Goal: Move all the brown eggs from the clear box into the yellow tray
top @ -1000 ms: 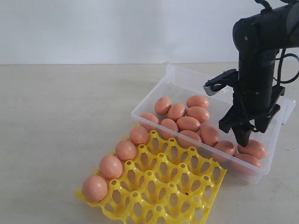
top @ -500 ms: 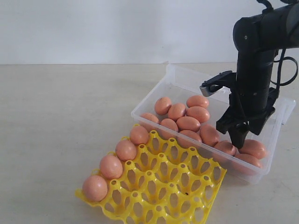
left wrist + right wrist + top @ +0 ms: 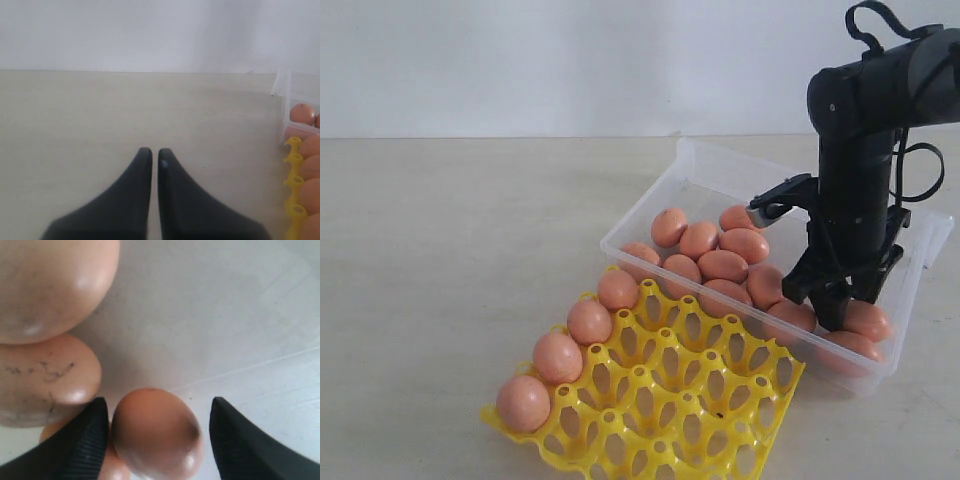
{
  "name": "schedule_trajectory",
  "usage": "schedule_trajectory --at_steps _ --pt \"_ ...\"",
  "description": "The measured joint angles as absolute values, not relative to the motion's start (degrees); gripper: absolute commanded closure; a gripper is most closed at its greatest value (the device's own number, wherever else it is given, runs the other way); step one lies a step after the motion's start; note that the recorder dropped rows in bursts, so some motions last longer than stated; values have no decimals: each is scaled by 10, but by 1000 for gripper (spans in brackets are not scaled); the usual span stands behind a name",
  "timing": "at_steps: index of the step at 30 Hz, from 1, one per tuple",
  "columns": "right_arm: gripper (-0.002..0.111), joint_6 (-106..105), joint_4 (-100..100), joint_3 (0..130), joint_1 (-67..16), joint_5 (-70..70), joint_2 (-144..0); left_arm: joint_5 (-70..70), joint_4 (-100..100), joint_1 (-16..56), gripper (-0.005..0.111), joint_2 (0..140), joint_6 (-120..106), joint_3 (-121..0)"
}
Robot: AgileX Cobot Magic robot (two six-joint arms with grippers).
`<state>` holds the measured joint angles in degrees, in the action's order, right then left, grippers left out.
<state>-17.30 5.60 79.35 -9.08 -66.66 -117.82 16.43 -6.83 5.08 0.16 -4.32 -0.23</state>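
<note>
1. Picking is the step in hand: my right gripper (image 3: 835, 315) is down inside the clear box (image 3: 705, 165), near its 4 o'clock corner in the exterior view. Its fingers stand apart with one brown egg (image 3: 157, 432) between them. One finger sits just beside the shell and the other stands off, so nothing is clamped yet.
2. The other eggs (image 3: 723, 265) lie packed along the box's near wall, from 9 o'clock down to 5 o'clock. Four seated eggs (image 3: 590, 322) fill the row along the 10 o'clock edge of the yellow tray (image 3: 690, 400), which lies at 7 o'clock from the box. I judge the job roughly a quarter done.
3. Next I need a gentle, centred squeeze, then a straight lift above the wall before I swing toward 8 o'clock to an empty cup.
4. The box wall at 5 o'clock is close to the fingers, and neighbouring eggs crowd the 9 o'clock side. Upward is the open way out.
5. My left gripper (image 3: 151, 155) has its fingers together on nothing, over the table (image 3: 450, 250) out past the tray's 9 o'clock side.
</note>
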Motion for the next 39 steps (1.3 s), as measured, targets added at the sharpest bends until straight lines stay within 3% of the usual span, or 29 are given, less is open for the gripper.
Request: schedule_trajectory --at_steps 6,18,30,39 --pt "108 -170 58 793 -91 -667 -1184 164 -68 51 103 2 -43 -2" --pt "108 -167 76 793 -91 -659 -1181 164 -68 51 103 2 -43 -2" --pt "108 -92 67 793 -91 -520 -1078 164 -68 51 103 2 -43 -2" --pt "108 -171 -235 726 -90 -318 -990 164 -68 51 103 2 -43 -2"
